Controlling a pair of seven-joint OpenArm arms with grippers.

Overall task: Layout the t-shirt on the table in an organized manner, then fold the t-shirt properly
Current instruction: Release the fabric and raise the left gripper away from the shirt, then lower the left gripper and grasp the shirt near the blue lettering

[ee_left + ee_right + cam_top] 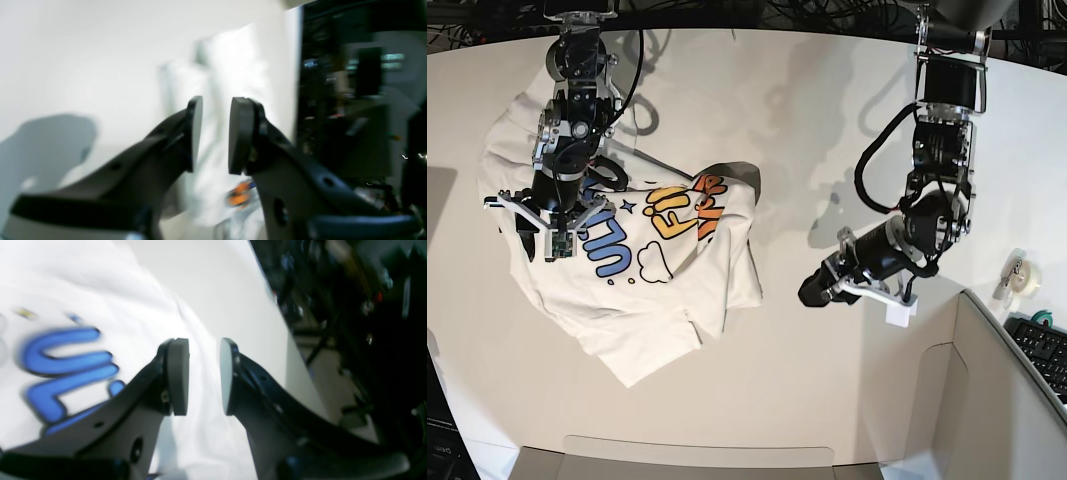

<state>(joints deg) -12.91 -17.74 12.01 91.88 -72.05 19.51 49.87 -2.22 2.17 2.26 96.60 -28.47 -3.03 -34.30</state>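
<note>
T-shirt (627,270) lay crumpled on bench (827,100), my right side. Right hand (555,228) directly over shirt, parted, holding nothing. Left hand (213,133) well apart over bare bench, parted, empty. Right arm judged nearer

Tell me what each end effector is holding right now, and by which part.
Nothing. The left end effector and right end effector both show open jaws with no cloth between them; the white printed cotton t-shirt lies loose on the table.

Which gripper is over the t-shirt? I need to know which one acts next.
The right gripper: it hangs over the t-shirt by the blue letters. The left gripper is over bare table.
</note>
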